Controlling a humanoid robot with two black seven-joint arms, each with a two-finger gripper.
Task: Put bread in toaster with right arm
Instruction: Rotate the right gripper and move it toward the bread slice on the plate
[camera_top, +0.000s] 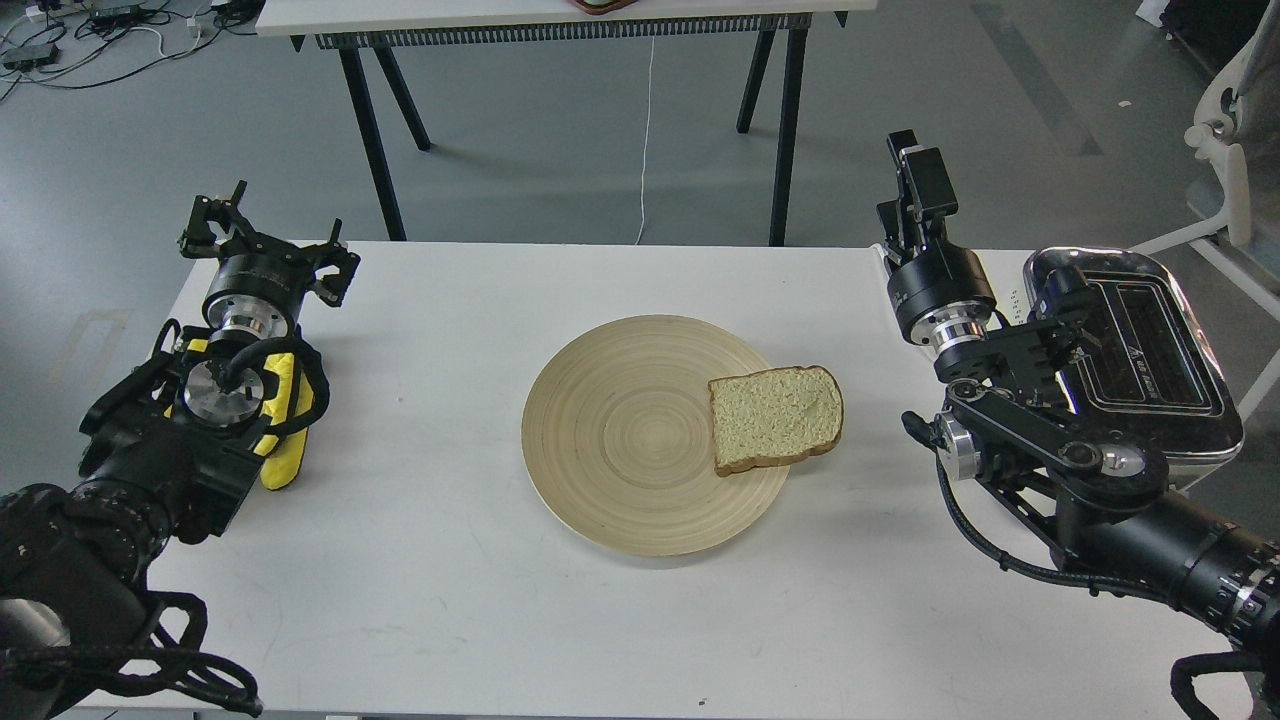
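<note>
The bread lies flat on the right edge of a round wooden plate, its crust partly over the rim. The toaster sits at the table's right edge, chrome top and two slots facing up. My right gripper is raised above the table's far right, left of the toaster and well behind the bread. It is turned side-on, so its fingers cannot be told apart, and nothing shows in it. My left gripper is at the far left, open and empty.
A yellow cloth lies under my left arm. A second table with black legs stands behind, with a white cord hanging down. A white chair is at the far right, beyond the toaster.
</note>
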